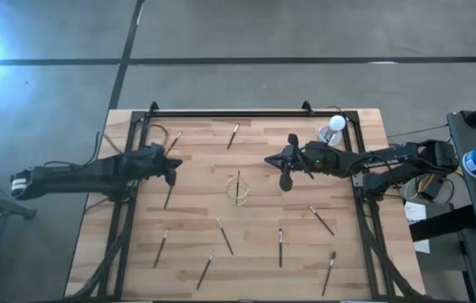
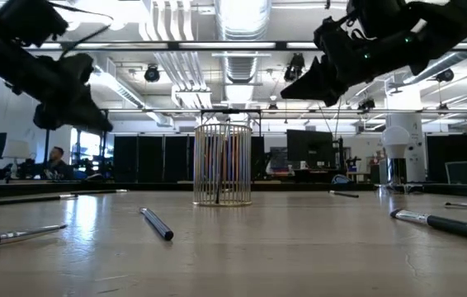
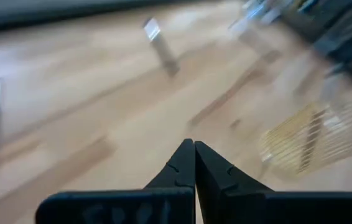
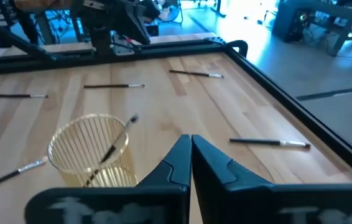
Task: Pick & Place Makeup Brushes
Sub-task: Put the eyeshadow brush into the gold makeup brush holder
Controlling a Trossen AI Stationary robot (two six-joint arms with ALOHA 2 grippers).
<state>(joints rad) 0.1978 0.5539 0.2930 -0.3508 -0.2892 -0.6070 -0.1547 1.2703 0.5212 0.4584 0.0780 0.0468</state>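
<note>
makeup brushes lie scattered flat over the wooden tabletop, well apart, each free to be picked singly. one brush leans inside the wire cup at centre, probably the collecting point. left hand and right hand hang raised either side of it, fingers pressed together, holding nothing.
</note>
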